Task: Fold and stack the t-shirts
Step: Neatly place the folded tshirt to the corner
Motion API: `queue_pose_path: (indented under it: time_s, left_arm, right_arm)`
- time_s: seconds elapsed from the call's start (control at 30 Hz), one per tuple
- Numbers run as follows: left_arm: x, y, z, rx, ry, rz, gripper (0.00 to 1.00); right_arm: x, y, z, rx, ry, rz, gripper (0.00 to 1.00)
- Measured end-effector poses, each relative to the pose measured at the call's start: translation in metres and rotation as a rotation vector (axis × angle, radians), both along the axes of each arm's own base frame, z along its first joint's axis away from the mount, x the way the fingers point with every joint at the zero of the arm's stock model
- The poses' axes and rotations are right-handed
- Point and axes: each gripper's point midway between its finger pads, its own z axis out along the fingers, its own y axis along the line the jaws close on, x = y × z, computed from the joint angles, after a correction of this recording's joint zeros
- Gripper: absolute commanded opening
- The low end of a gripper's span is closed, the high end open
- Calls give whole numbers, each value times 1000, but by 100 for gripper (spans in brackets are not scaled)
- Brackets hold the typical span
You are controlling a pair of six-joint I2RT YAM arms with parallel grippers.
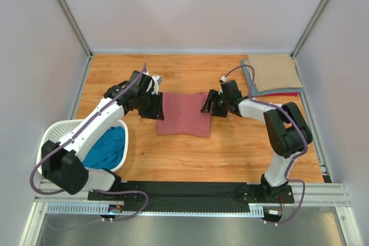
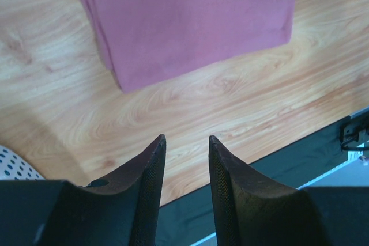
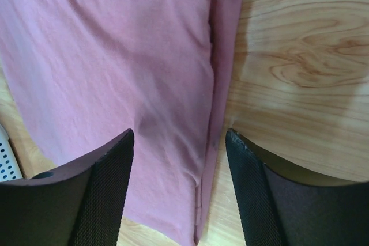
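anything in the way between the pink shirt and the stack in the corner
Yes, the right gripper; otherwise bare table lies between the shirt and the stack. Only the right gripper hangs there, at the shirt's edge.

Matt cloth t-shirt [image 1: 184,114]; glossy wood table [image 1: 230,148]

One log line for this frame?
rose shirt: folded, centre | left gripper: open, empty | right gripper: open, empty, over shirt edge | stack: far-right corner, tan top | teal shirt: in basket

teal shirt [image 1: 109,145] half hidden in basket [image 1: 51,132]
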Motion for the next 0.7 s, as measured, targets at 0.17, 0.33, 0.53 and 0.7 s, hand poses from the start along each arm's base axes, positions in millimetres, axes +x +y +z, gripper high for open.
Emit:
queue_pose_path:
  time_s: [0.17,0.33,0.53,0.7]
  left_arm:
    - [-9,10,-3,-10,14,-1,43]
    - [-11,9,-2,-27,11,-14,43]
    - [-10,7,-2,-35,9,-16,42]
    - [-8,8,-2,-36,6,-12,42]
  right_arm:
    - [-1,7,-2,-1,-14,6,60]
    - [1,12,-2,23,-21,24,59]
    - [1,16,-3,47,-36,40,56]
    - [4,24,-4,81,-49,66,40]
